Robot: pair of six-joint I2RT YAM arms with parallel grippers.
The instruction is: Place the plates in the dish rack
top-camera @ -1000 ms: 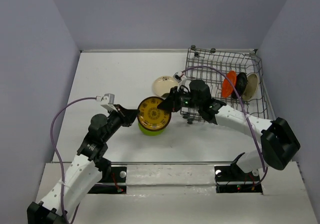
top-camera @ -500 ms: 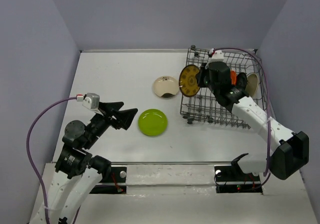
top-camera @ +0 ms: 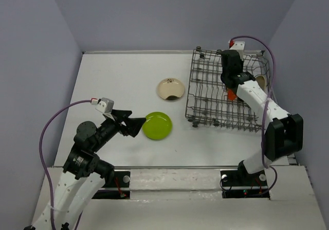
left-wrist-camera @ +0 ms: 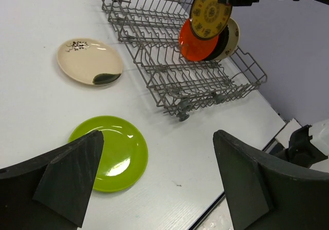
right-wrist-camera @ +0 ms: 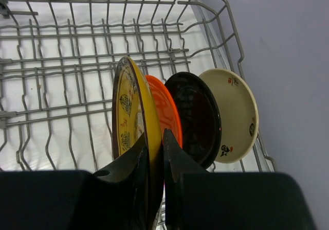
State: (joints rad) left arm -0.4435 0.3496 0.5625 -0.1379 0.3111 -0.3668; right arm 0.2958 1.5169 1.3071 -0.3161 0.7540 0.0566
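My right gripper (right-wrist-camera: 154, 142) is shut on the rim of the brown plate with gold pattern (right-wrist-camera: 126, 111). It holds the plate upright over the dish rack (right-wrist-camera: 77, 50), beside the orange plate (right-wrist-camera: 164, 106). A black plate (right-wrist-camera: 198, 117) and a cream plate (right-wrist-camera: 234, 111) stand behind that. In the top view the right gripper (top-camera: 232, 81) is above the rack's (top-camera: 205, 111) far right part. The lime green plate (top-camera: 157, 125) lies flat on the table. My left gripper (top-camera: 131, 123) hovers open at its left edge, holding nothing. A cream plate with a dark mark (top-camera: 170, 88) lies left of the rack.
The rack's left rows of tines (left-wrist-camera: 154, 81) hold nothing. Grey walls close in the white table (top-camera: 118, 81) at the back and on both sides. The table's near edge (left-wrist-camera: 241, 189) runs under the left arm.
My right gripper carried the patterned plate from above the green plate to the rack's right side. My left gripper let go, opened wide and rose a little.
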